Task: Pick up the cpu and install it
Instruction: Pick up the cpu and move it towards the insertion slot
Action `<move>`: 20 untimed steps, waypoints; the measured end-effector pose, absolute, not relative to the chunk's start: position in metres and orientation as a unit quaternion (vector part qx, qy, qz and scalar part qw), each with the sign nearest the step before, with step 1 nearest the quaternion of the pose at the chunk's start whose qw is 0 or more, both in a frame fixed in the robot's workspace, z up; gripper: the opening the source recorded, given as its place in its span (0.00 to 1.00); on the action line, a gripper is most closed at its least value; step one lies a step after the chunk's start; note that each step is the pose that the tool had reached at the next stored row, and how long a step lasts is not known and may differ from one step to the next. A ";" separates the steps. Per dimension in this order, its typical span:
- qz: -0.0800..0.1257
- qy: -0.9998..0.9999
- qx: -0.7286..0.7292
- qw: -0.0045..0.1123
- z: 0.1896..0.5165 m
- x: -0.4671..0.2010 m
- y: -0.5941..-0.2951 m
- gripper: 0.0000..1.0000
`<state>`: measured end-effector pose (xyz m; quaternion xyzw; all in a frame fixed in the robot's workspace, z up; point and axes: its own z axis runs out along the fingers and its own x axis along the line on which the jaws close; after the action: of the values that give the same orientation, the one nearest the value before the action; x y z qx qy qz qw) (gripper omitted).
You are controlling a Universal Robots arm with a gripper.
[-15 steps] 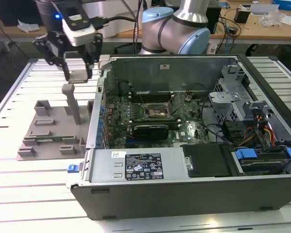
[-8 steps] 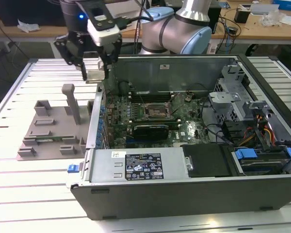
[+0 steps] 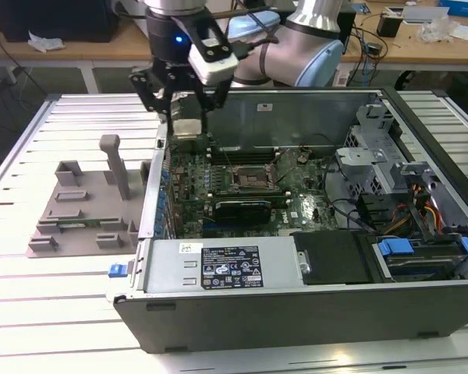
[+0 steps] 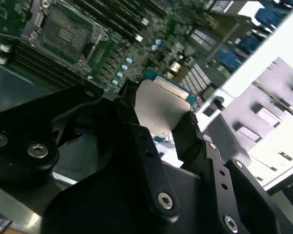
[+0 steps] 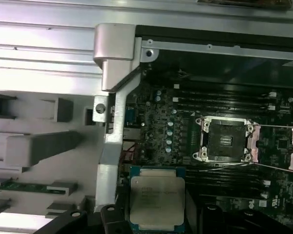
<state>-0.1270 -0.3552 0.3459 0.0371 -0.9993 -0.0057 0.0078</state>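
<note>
The cpu (image 3: 186,128) is a small square chip with a silver-grey top and a green rim. It hangs between the black fingers of my gripper (image 3: 185,118), which is shut on it. In the exterior view it is above the open computer case's left wall, over the motherboard's (image 3: 218,175) back left corner. Both wrist views show the cpu (image 5: 156,197) (image 4: 161,103) pinched by its two side edges, top face showing, with one finger (image 4: 185,134) on an edge. The open cpu socket (image 5: 223,140) (image 3: 253,178) lies apart from the chip, its metal latch frame swung back.
A grey fixture plate (image 3: 82,210) with upright posts lies on the slatted table outside the case's left wall (image 5: 112,122). Inside the case are a long black expansion card (image 3: 238,209), the power supply (image 3: 226,265) at the front, and a drive cage with cables (image 3: 382,167) on the exterior view's right.
</note>
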 end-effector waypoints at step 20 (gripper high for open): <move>-0.006 -0.999 0.037 0.013 0.286 -0.020 -0.322 0.54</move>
<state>-0.0198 -0.3225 0.2857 0.0366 -0.9992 -0.0057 0.0125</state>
